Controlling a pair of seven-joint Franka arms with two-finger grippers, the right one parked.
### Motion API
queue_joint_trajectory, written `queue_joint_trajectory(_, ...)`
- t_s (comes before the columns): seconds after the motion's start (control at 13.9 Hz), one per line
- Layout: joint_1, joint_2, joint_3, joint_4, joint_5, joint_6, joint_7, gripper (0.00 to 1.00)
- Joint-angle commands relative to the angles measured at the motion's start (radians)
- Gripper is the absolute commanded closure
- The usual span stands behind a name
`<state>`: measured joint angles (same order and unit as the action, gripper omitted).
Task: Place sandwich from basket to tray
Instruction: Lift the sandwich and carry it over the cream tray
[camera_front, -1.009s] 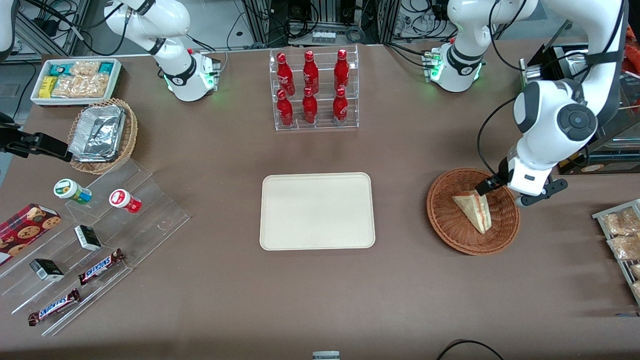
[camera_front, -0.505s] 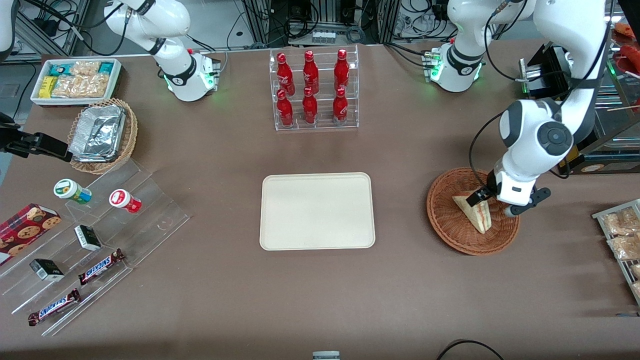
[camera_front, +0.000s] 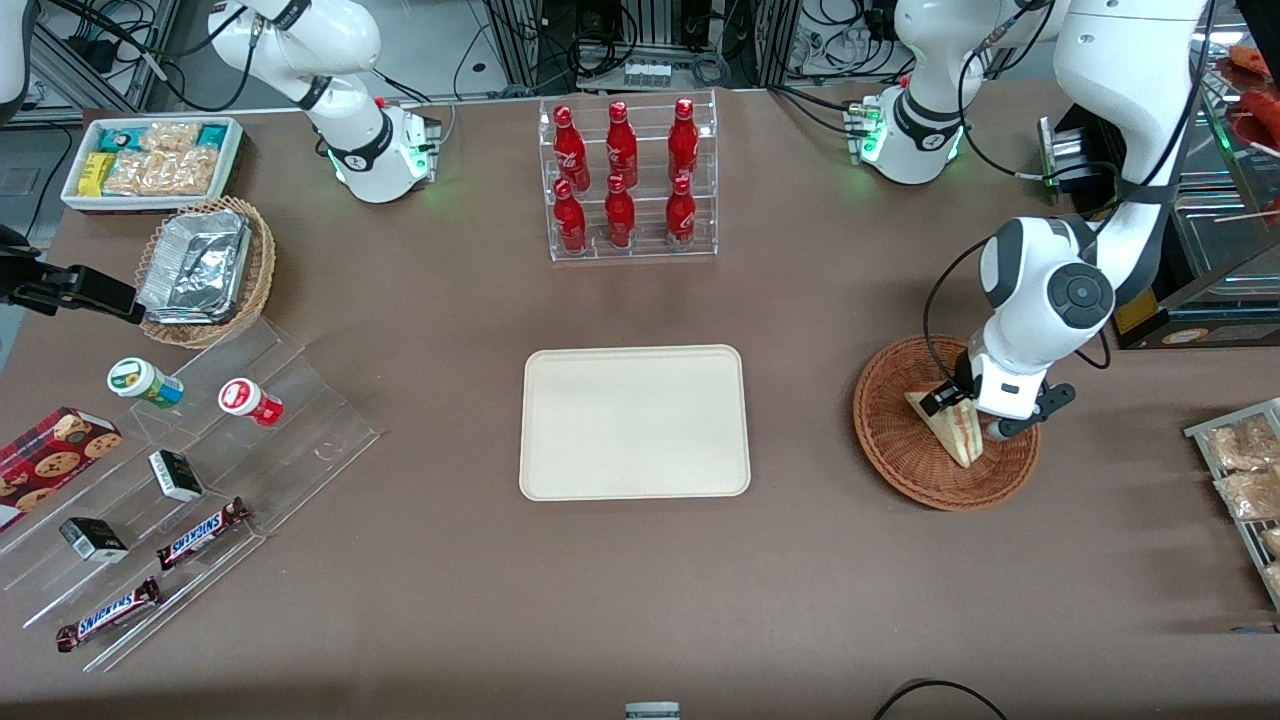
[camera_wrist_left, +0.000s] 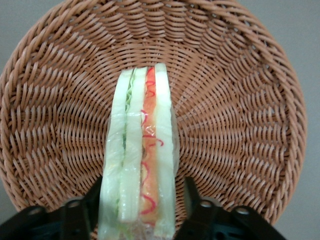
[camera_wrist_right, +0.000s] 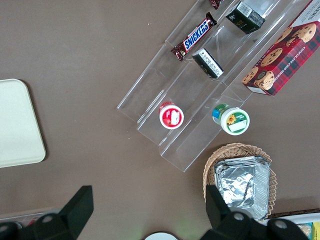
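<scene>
Sandwich (camera_wrist_left: 140, 155): triangular wedge standing on edge in the basket (camera_front: 900, 455), clear film over pale bread slabs, with a green layer and an orange-red layer with red squiggles. It sits about the middle of the basket.

Basket: round, shallow, reddish-brown wicker, weave radiating from the centre in tight ribs; rim braided.

Gripper (camera_front: 965, 415): above the basket, over the wide end of the sandwich. In the wrist view the two black fingers (camera_wrist_left: 197, 212) sit one on each side of the wedge, not yet pressing the wrap; jaws wide, about three-quarters open.

Tray (camera_front: 634, 422): flat cream plastic rectangle, rounded corners, low rim, matte. Lies mid-table, well apart from the basket, toward the parked arm from it.

Surface: table (camera_front: 640, 580) covered in dull brown, fabric-like sheet.

Farther from the camera than the tray, a clear acrylic rack (camera_front: 630, 180) holds six glossy red bottles. Toward the parked arm's end: stepped clear acrylic risers (camera_front: 200, 480) with small snack items, and a lighter wicker basket of crinkled foil trays (camera_front: 200, 268).

Room: cables and metal framing past the table edge.
</scene>
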<state>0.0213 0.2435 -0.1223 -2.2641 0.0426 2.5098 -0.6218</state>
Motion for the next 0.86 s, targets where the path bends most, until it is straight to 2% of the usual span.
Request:
queue_joint_trajectory(0.0,-0.007,-0.027,0.003,-0.028,0.058,0.008,0.004,1.00)
queue_joint_trajectory(0.22,-0.007,-0.056,0.001,-0.012,0.069,-0.063,0.031,1.00)
queue_joint_trajectory(0.36,-0.011,-0.081,-0.019,0.047,0.069,-0.171,0.054,1.00)
queue_joint_trajectory(0.58,-0.099,-0.070,-0.042,0.178,0.069,-0.336,0.089,1.00)
queue_joint_trajectory(0.79,-0.191,-0.066,-0.045,0.224,0.065,-0.362,0.091,1.00)
